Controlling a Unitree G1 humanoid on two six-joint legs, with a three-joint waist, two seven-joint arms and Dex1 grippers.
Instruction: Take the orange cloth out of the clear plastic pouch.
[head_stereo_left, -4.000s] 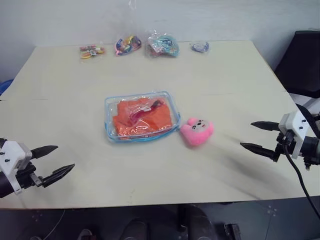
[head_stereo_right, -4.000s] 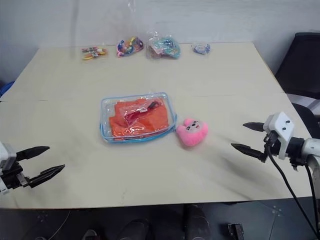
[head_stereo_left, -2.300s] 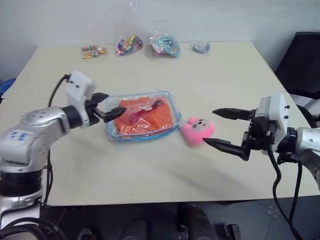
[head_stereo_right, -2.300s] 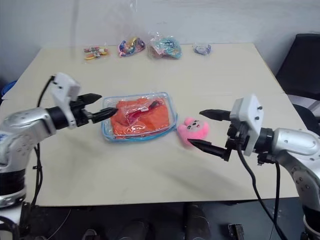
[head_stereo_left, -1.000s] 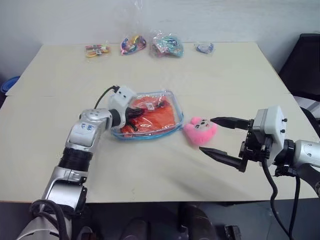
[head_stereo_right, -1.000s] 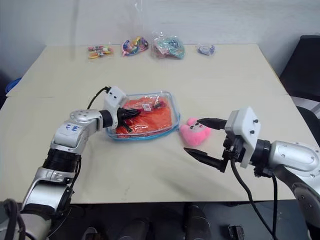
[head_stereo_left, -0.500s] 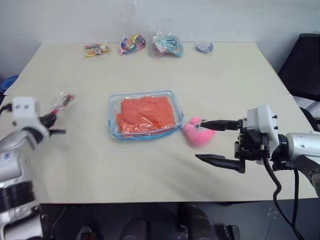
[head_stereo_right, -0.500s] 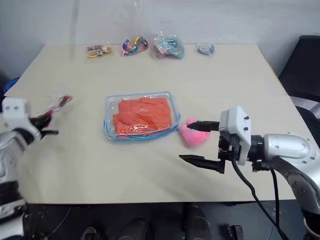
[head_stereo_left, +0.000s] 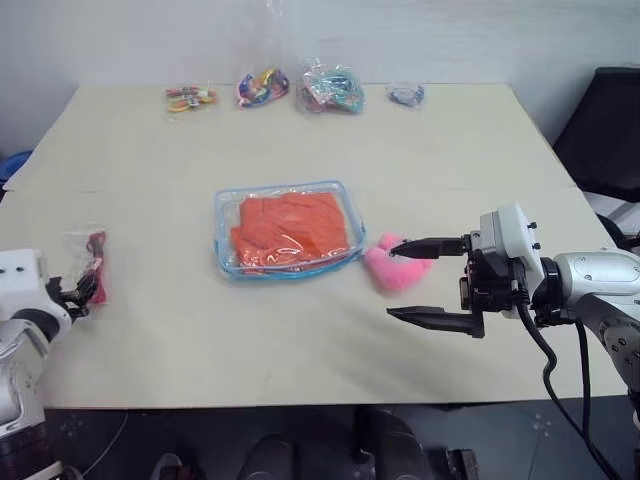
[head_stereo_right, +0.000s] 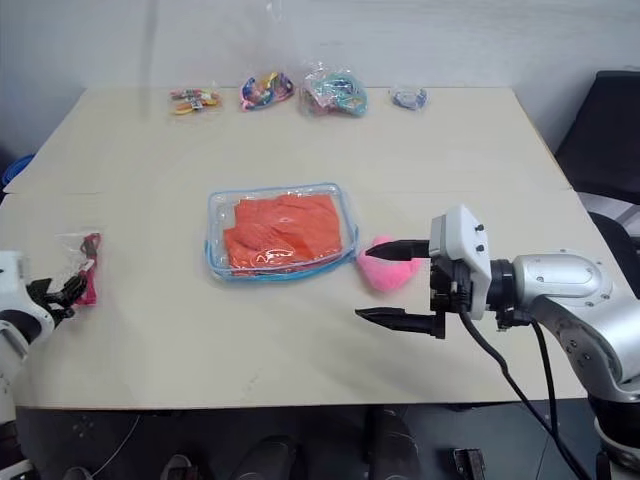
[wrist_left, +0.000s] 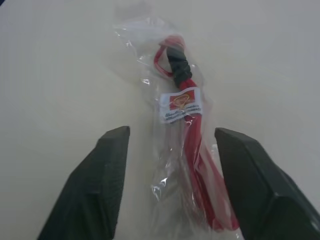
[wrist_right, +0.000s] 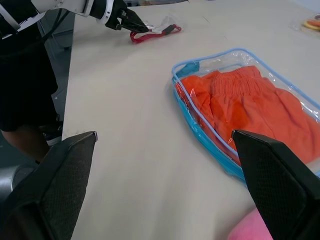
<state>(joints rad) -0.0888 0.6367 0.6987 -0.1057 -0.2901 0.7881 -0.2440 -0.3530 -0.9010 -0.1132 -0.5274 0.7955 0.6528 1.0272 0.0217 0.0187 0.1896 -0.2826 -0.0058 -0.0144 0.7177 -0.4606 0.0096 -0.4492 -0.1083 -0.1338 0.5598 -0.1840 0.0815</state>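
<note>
Since a second ago the left gripper (wrist_left: 170, 185) has come down at the table's (head_stereo_left: 450, 150) left edge, setting down a small clear packet (head_stereo_left: 84, 264) with a red item inside. That packet now lies on the table near the left edge, and the gripper's fingers (wrist_left: 95, 185) stand apart on either side of it, no longer pinching it. One pouch sits near the table's middle, flat, its blue edging all round, and the one orange cloth (head_stereo_left: 288, 226) lies folded inside it. One pink plush toy (head_stereo_left: 393, 266) rests just beside the pouch, on the side toward the right edge. The right gripper (head_stereo_left: 418, 280) hovers close to the toy with its jaws spread wide and nothing between them; its upper finger reaches over the toy's top. Along the far edge four small bags of colourful bits stand in a row: one (head_stereo_left: 187, 98) nearest the far-left corner, then a second (head_stereo_left: 259, 87), a third (head_stereo_left: 330, 88) and a fourth (head_stereo_left: 405, 94). A black chair (head_stereo_left: 610, 130) stands beyond the right edge.
</note>
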